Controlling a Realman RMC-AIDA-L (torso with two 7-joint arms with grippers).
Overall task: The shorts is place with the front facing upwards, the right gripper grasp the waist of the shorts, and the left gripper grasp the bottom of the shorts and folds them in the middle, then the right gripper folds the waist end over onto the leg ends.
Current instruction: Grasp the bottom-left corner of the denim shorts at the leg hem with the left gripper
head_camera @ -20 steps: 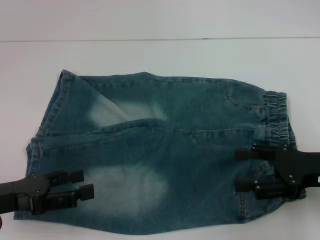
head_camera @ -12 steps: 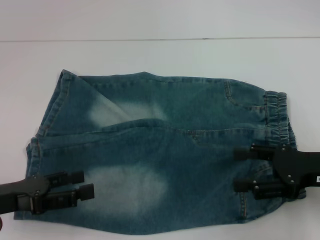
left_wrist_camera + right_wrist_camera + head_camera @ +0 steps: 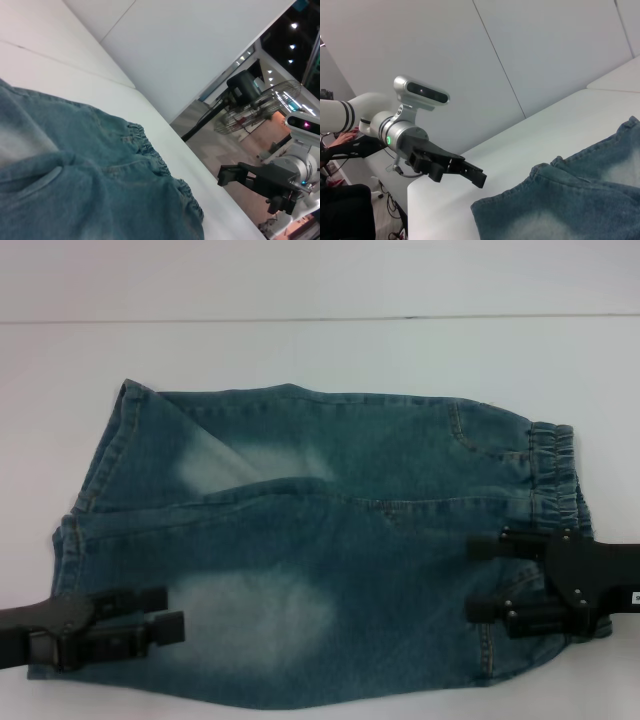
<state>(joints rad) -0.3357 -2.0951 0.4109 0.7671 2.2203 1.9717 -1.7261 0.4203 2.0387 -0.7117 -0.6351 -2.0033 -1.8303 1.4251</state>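
Step in hand is the approach: left gripper (image 3: 165, 614) and right gripper (image 3: 482, 578) hover open-jawed over the shorts (image 3: 320, 550) (hem and waist ungrasped), so next both must lower and close.

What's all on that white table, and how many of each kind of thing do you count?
Denim shorts: 1
Robot grippers: 2, both open, the left gripper over the leg end and the right gripper over the waist end
White table: 1
Total: 4
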